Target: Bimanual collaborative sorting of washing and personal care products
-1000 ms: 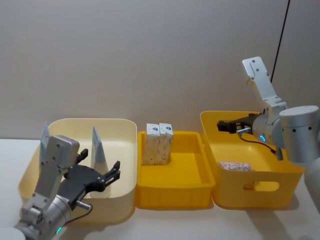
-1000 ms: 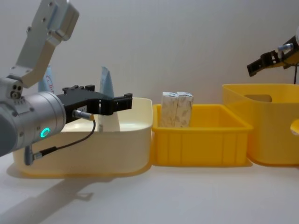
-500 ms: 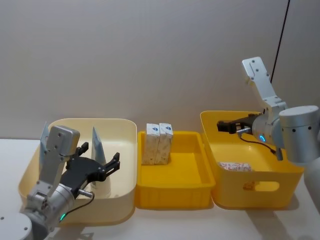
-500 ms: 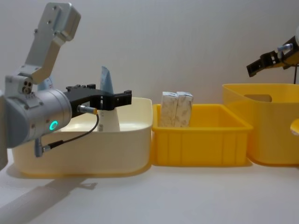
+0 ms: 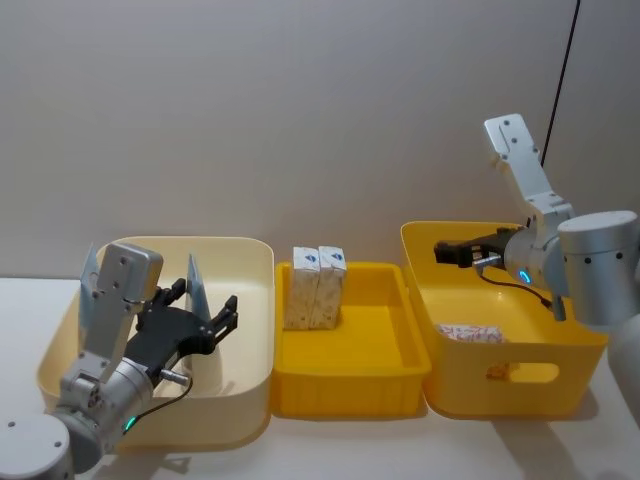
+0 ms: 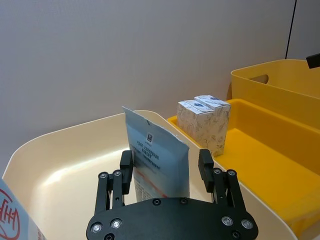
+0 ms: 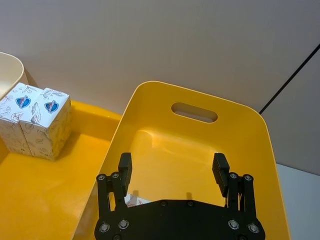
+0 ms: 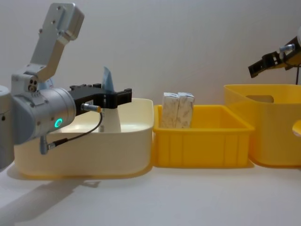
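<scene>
Left hand [image 6: 165,165]: released, jaws either side of the upright tube [image 6: 155,150] inside the cream bin [image 6: 70,160].
Grip: judged a pick; centre the flat end between the jaws, close gently, lift straight clear of the wall.
Tube surface: glossy, soft, tapering to a thin light-blue crimp; may buckle or slip.
Cartons [image 5: 317,287]: beyond the hand, two upright, touching, in the yellow tray [image 5: 350,390]; matte card, square-edged.
Right hand [image 7: 172,167]: released, well apart, over the deep yellow bin [image 7: 200,140]; rigid smooth plastic.

— What's behind everything?
— A plain grey-beige wall [image 5: 250,110] fills the upper frame. A thin black cable [image 5: 562,75] slants down at upper right.
— And below?
— A white table [image 8: 188,197], with soft shadows at lower left.
</scene>
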Tool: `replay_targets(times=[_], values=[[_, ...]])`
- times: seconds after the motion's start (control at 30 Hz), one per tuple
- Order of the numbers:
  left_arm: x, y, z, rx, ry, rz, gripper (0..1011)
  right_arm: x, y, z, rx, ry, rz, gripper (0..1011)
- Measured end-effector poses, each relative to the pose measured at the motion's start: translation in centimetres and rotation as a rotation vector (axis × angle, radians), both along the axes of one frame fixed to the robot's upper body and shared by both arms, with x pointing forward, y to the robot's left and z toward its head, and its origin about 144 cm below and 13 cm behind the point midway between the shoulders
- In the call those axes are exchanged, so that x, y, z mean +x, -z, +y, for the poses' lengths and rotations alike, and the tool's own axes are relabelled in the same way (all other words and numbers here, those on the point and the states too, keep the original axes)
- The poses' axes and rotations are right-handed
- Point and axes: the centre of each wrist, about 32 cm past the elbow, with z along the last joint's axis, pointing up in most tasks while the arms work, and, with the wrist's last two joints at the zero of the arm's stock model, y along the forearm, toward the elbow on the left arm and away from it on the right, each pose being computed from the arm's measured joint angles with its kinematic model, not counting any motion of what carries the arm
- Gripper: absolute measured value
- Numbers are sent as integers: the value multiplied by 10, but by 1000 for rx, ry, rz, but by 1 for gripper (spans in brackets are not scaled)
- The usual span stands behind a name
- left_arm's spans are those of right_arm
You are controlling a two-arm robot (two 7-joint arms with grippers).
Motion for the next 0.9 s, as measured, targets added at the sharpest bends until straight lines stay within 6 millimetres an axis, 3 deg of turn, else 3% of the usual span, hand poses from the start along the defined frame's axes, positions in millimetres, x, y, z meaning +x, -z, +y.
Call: replay_targets(times=[0.07, 0.67, 0.9], values=[[1, 0, 0, -1, 0, 0, 812, 0, 0, 0, 0, 0, 0, 1001], [4, 0, -1, -2, 2, 0, 234, 0, 0, 0, 0, 0, 0, 1001], [4, 0, -1, -2, 3, 0, 190, 0, 0, 0, 0, 0, 0, 1001]])
